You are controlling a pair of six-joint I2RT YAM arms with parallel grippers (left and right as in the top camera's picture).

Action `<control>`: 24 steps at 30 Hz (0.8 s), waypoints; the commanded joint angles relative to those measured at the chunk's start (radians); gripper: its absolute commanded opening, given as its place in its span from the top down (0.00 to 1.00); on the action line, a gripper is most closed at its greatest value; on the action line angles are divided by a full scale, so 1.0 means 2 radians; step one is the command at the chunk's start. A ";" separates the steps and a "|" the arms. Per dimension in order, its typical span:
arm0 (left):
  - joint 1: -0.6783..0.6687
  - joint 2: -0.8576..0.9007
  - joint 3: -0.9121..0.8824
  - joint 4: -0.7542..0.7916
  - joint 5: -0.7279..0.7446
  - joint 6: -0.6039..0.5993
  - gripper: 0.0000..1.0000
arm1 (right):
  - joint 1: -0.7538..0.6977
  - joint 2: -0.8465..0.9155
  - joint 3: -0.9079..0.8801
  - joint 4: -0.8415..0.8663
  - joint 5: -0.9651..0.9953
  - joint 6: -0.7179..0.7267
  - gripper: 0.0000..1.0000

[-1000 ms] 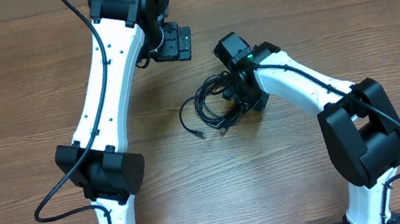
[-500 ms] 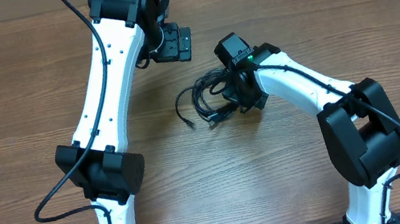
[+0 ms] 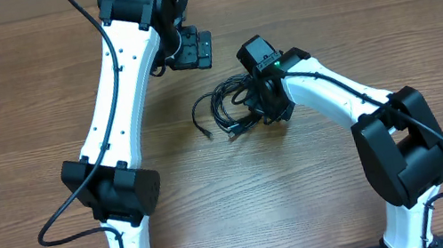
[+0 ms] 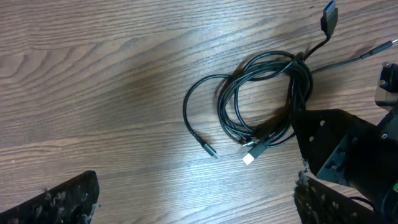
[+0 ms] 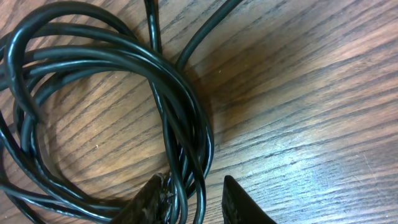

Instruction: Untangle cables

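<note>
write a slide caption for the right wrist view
right claw open around strands of the coiled cables on a wooden table

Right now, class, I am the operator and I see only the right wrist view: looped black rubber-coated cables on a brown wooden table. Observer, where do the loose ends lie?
Observer: In the left wrist view, one thin silver-tipped end trails free, left of the tangled black cables.
Operator: Any other plug?
Observer: A flat white-tipped plug lies at the coil's lower edge in that same view.
Operator: And the left claw?
Observer: The left claw stands open, apart from the cables in the overhead view, touching nothing.
</note>
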 commanded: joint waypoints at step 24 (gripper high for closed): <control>-0.001 -0.007 -0.001 -0.003 0.005 0.011 0.00 | -0.003 0.003 -0.035 0.026 0.015 0.000 0.75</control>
